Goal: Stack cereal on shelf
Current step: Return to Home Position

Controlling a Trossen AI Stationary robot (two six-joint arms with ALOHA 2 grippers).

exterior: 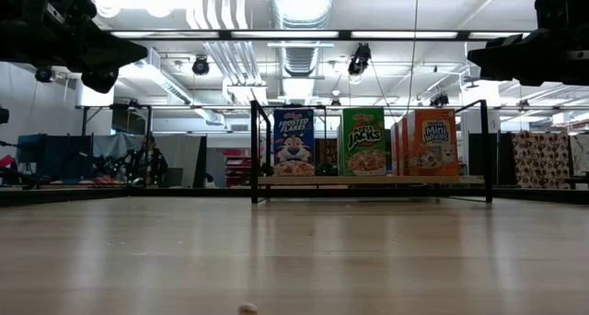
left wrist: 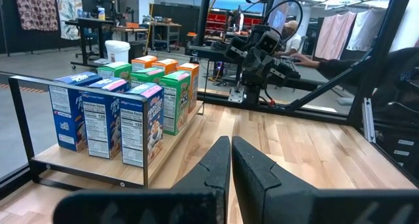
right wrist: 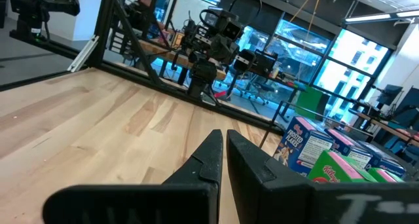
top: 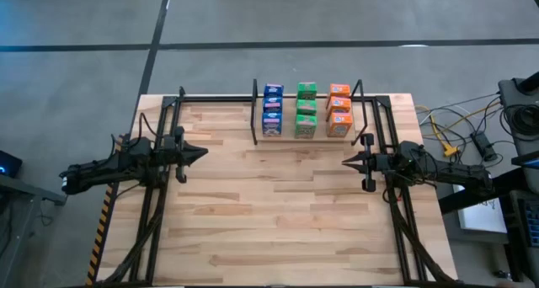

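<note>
Bench: light wood, both arms above it.

Left arm lay along the bench's left edge. The left end effector pointed in toward the bench centre, fingers pressed together, nothing held.

Right arm mirrored it at the right edge. The right end effector was likewise closed and empty, close to the shelf.

Shelf stood at the middle of the bench's far edge.

On its board stood nine boxes, upright, in three front-to-back rows of three: blue cereal boxes on the shelf's left side, green cereal boxes in the middle, orange cereal boxes on the right. Printed fronts faced the near edge.
</note>
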